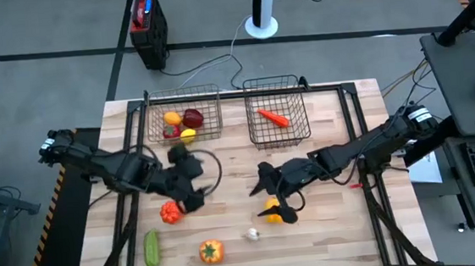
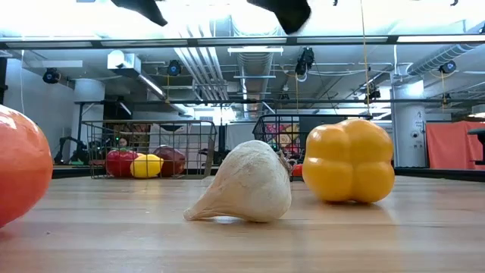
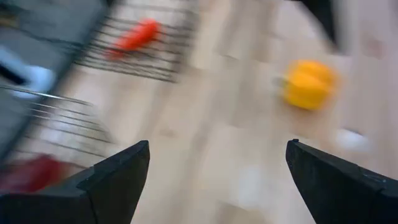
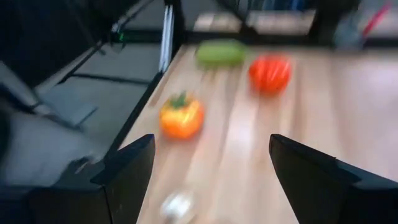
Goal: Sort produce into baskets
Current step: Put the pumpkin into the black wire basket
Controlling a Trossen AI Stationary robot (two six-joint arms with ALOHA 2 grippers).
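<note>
The right end effector (image 1: 278, 199), fingers spread and empty, hangs just beside the small yellow toy pepper (image 1: 271, 214); it should centre over it before closing. The left end effector (image 1: 189, 192) is released too.

A light wooden table (image 1: 339, 235) carries everything. Two wire baskets stand side by side at its far edge: the left basket (image 1: 153, 116) and the right basket (image 1: 296, 103). Loose on the boards, toward the near edge, lie a red tomato (image 1: 170, 212), a green cucumber (image 1: 151, 248), an orange pepper (image 1: 211, 251), a white garlic bulb (image 1: 251, 234) and a yellow pepper (image 1: 272, 213). The tomato sits just beyond the cucumber; the orange pepper lies between cucumber and garlic. The garlic rests on its side near the yellow pepper, apart from it in the low view.
</note>
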